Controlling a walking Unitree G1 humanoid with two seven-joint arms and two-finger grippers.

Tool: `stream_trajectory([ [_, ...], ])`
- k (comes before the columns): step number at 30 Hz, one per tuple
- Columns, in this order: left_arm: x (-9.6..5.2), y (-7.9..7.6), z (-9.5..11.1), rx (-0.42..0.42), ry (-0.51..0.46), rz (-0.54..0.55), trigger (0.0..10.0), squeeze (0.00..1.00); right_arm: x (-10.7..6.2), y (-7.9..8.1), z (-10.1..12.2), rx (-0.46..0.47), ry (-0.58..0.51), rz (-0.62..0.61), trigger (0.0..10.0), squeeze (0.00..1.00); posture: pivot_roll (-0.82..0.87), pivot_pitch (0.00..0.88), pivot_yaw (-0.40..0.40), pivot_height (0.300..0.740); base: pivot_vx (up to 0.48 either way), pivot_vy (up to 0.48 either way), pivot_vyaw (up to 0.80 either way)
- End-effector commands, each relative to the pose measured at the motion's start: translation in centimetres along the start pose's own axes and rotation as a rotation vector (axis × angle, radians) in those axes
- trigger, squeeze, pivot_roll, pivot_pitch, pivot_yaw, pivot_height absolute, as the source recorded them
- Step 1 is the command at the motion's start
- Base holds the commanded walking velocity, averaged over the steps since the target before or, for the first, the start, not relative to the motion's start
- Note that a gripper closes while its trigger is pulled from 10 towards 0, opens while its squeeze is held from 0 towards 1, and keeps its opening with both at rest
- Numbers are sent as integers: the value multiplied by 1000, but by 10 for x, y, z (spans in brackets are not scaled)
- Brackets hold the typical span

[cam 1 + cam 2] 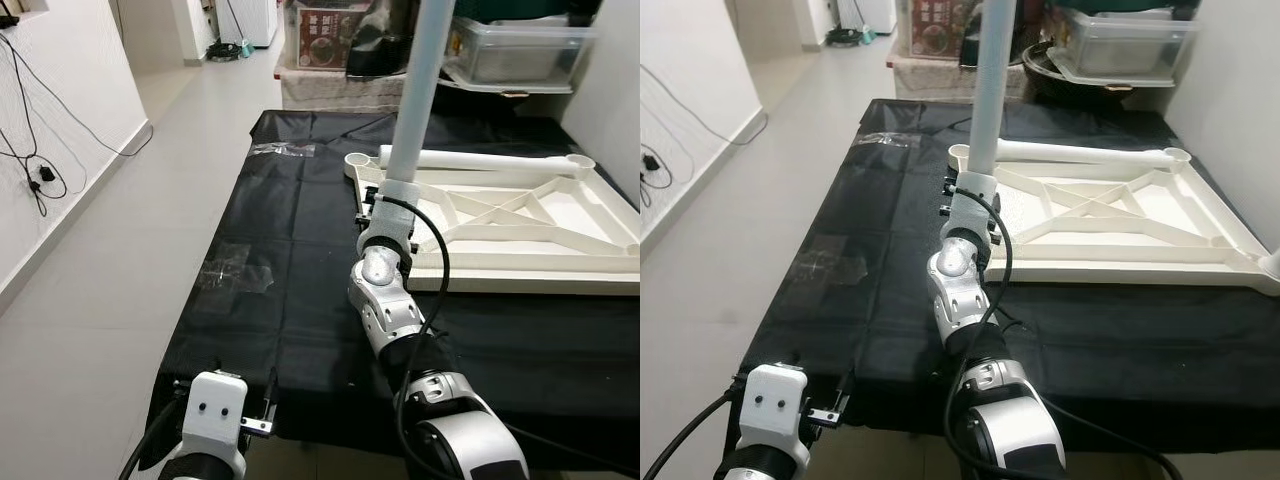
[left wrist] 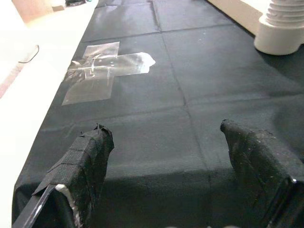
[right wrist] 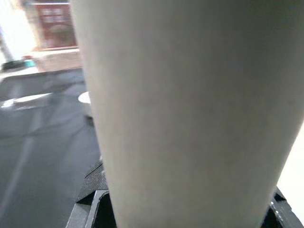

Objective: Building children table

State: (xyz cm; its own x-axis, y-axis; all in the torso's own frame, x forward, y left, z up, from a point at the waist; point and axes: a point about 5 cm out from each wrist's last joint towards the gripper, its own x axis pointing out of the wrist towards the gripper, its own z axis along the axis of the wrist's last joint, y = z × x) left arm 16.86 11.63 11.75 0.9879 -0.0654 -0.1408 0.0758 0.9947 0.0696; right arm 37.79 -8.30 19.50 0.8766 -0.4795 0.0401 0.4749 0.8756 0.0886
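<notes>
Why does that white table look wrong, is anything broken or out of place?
Nothing looks broken. The white tabletop lies upside down on the black cloth, ribs showing, mid-assembly. The right tool holds one leg upright at its corner; another leg lies on it. Strips of clear tape are stuck to the cloth nearby.

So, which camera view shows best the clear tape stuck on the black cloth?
The left wrist view: the clear tape is stuck flat on the black cloth, large and sharp, ahead of the open left gripper. Both eye views show it only as a small faint sheen left of the right gripper. The right wrist view shows mostly the white table leg.
</notes>
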Motion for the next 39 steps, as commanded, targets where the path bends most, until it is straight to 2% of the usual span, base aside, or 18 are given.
stream_trajectory([
  [1,-1,0,-4,14,16,-4,10000,0,-26,15,-28,85,206,-51,0,0,91,106,-21,740,0,0,0],
  [6,-1,0,-3,17,16,-5,10000,0,-40,23,-21,113,244,-102,0,0,110,111,-19,740,0,0,0],
  [12,-1,-1,-4,21,17,-11,10000,0,-43,24,-18,107,242,-87,0,0,110,111,-19,740,0,0,0],
  [13,0,-1,-4,24,16,-15,10000,0,-45,27,-21,100,242,-20,10000,0,100,117,-15,740,0,0,0],
  [14,0,-1,-4,24,17,-16,10000,0,-45,28,-23,67,232,27,10000,0,100,117,-15,740,0,0,0],
  [18,0,-1,-4,25,17,-15,10000,0,-44,26,-28,21,235,66,10000,0,98,116,-16,740,0,0,0],
  [19,0,-1,-4,26,17,-15,10000,0,-43,22,-29,-3,221,77,10000,1000,96,116,-14,740,0,0,0],
  [27,0,-1,-4,30,15,-18,10000,0,-35,12,-29,-35,192,118,10000,1000,96,116,-14,740,0,0,0],
  [28,0,-1,-4,31,14,-18,10000,0,-34,10,-31,-42,196,129,10000,78,96,116,-14,740,0,0,0],
  [29,0,-1,-3,32,14,-18,10000,0,-33,9,-32,-42,199,130,10000,78,96,116,-14,740,0,0,0],
  [30,0,-1,-3,32,14,-18,10000,0,-32,8,-33,-42,202,138,10000,0,96,116,-14,740,0,0,0],
  [34,0,-1,-3,33,13,-19,10000,0,-30,8,-33,-25,198,171,10000,0,96,116,-14,740,0,0,0],
  [35,0,-1,-3,35,11,-19,10000,0,-29,5,-39,-5,253,171,0,0,96,116,-14,740,0,0,0],
  [37,0,-2,-2,38,7,-21,10000,0,-22,-2,-49,8,337,148,0,0,90,116,-15,740,0,0,0],
  [39,1,-2,-2,39,6,-22,10000,0,-17,-5,-50,3,350,144,0,0,90,116,-15,740,0,0,0],
])
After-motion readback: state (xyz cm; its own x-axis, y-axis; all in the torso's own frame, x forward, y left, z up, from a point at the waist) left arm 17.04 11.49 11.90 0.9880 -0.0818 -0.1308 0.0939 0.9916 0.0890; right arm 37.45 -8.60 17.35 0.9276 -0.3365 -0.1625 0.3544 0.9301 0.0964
